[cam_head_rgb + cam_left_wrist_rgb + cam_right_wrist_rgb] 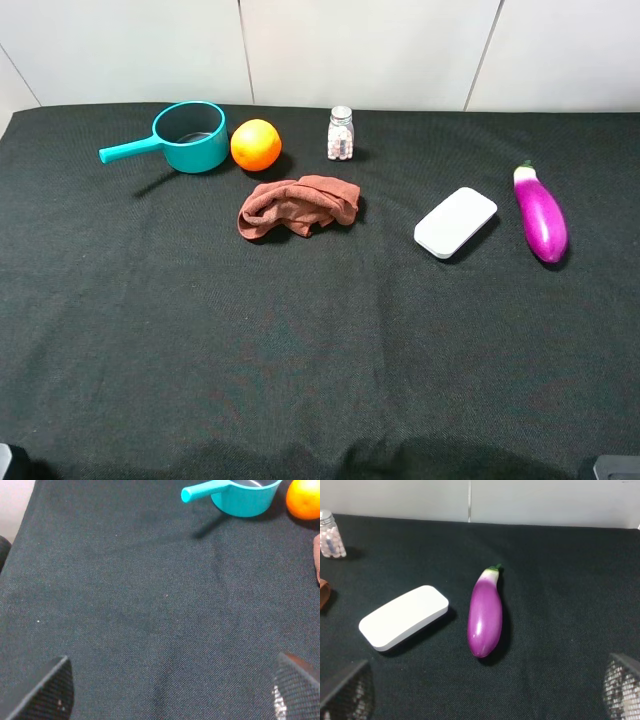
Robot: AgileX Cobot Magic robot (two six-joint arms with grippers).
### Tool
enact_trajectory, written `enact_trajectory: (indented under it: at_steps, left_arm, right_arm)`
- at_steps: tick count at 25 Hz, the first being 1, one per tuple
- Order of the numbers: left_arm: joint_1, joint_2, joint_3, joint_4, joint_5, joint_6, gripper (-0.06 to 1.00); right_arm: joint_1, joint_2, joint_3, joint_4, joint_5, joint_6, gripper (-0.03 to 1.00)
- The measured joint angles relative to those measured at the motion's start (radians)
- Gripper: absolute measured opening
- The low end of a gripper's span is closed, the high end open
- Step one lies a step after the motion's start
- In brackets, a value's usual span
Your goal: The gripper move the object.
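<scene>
Purple eggplant (541, 215) lies at the right of the high view on the black bench (320, 340), long axis running up the frame, green stem toward the wall, just beside a white case (455, 222). Left gripper (170, 692) is spread wide over bare cloth; right gripper (485, 692) is spread too, both holding nothing

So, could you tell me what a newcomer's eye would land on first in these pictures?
Probably the bright colours against the dark cloth: the purple eggplant at the far right beside the white box, and the orange touching the teal saucepan at the back left. Between them lie a crumpled brown rag and a small pill bottle.
</scene>
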Motion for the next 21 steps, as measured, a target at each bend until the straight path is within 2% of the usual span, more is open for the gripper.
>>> enact_trajectory:
  at_steps: [21]
  left_arm:
    - [0.000,0.000,0.000,0.000,0.000,0.000,0.83]
  right_arm:
    - [0.000,0.000,0.000,0.000,0.000,0.000,0.69]
